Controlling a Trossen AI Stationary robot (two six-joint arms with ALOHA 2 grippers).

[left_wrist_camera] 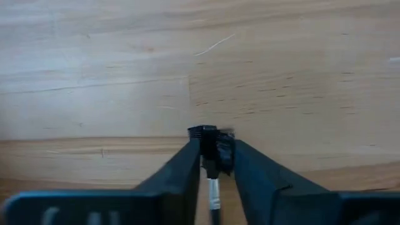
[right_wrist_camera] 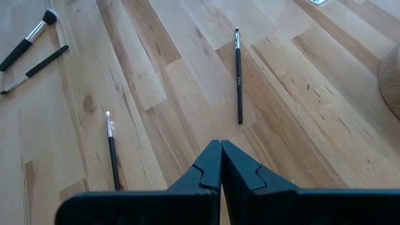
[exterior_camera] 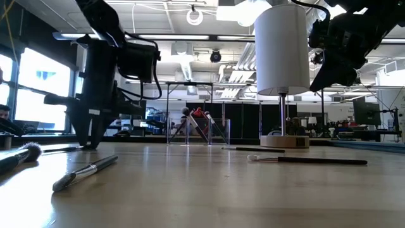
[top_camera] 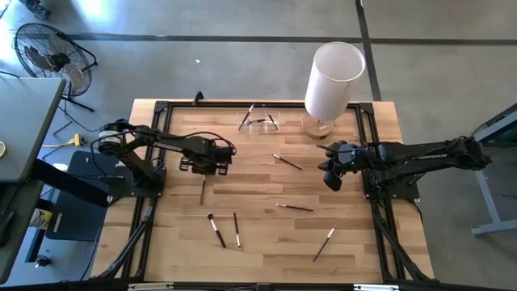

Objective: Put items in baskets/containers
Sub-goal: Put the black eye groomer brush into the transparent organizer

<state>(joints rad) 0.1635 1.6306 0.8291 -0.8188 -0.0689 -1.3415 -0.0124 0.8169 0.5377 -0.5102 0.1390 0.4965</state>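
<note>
Wooden table (top_camera: 266,242) from above: our left gripper (top_camera: 202,166) is near the left edge, the small clear plastic holder (top_camera: 259,120) at the far edge. Left wrist view: fingers (left_wrist_camera: 181,172) are closing around a thin dark-handled makeup brush (left_wrist_camera: 213,187), so we judge carrying it to the holder comes next. Right wrist view: right gripper (right_wrist_camera: 220,164) pressed together, idle.

Bright even daylight on the table (top_camera: 266,234), low view backlit by windows, near brush (exterior_camera: 82,172) blurred

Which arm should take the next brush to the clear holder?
Left, probably. The left gripper is already closing on a brush at the table's left-middle, with the clear holder at the far edge ahead of it. The right gripper is shut and empty, raised over the table's right side.
</note>
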